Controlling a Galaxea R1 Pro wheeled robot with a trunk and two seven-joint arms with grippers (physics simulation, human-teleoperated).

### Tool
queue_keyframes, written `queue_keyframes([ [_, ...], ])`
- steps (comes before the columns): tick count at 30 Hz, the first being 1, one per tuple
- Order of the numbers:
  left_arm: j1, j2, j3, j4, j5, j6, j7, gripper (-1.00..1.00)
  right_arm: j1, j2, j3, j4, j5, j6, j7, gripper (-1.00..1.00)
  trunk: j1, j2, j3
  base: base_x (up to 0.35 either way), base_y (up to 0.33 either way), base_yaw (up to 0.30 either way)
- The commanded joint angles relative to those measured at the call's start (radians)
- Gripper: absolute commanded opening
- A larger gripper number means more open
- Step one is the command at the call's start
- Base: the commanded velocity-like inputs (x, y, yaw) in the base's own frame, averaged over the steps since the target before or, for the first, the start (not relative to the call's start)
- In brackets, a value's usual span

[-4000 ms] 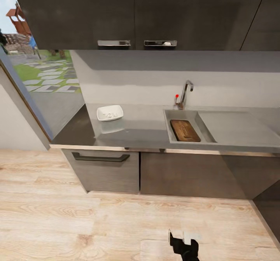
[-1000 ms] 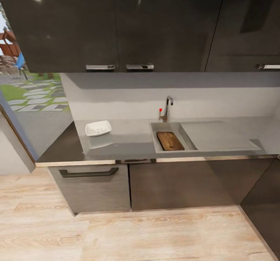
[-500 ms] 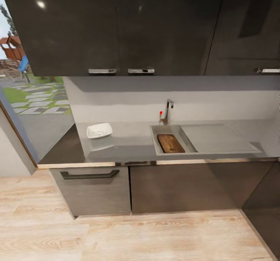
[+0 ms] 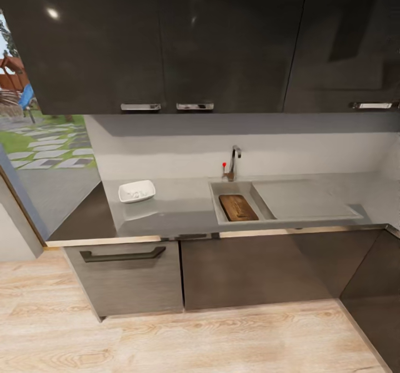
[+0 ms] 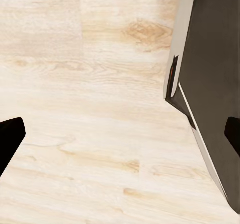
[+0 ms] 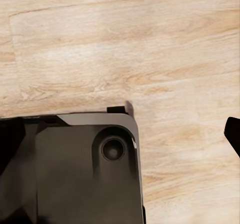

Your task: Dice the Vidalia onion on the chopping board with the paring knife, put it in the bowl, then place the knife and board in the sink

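Observation:
The grey countertop (image 4: 178,206) runs across the head view. In it lies the steel sink (image 4: 219,213) with its drainboard (image 4: 303,198) and chrome tap (image 4: 233,162). The brown chopping board (image 4: 238,207) lies inside the basin. The white bowl (image 4: 136,191) stands on the countertop to the sink's left, with faint pale bits of the diced Vidalia onion inside it. The paring knife cannot be made out. My left gripper (image 5: 120,136) hangs open over wooden floor. My right gripper (image 6: 120,134) is open too, above the floor and a dark part of the robot's base.
Dark wall cabinets (image 4: 166,40) hang over the counter, and dark base cabinets with a drawer handle (image 4: 122,255) stand beneath it. A window (image 4: 39,134) is at the left. Light wooden floor (image 4: 194,339) lies between me and the counter. A dark cabinet side (image 4: 372,290) closes the right.
The whole head view has shifted, so the camera has moved: the counter now looks smaller and farther away. The bowl and the board lie as before. The dark gripper seen 4 s ago has left the picture.

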Motion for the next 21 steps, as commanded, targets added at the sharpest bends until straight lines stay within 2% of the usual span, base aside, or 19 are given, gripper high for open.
queue_keyframes([
  [1, 0.001, 0.000, -0.001, -0.002, 0.010, -0.002, 0.000, 1.00, -0.001, 0.002, 0.009, 0.001, -0.006, -0.003, -0.005, 1.00, 0.001, -0.002, 0.000, 0.000, 0.000, -0.009],
  [21, 0.000, 0.000, -0.001, -0.002, 0.010, -0.002, 0.000, 1.00, -0.001, 0.011, 0.009, 0.000, -0.006, -0.003, -0.005, 1.00, 0.001, -0.002, 0.032, 0.000, 0.000, -0.001],
])
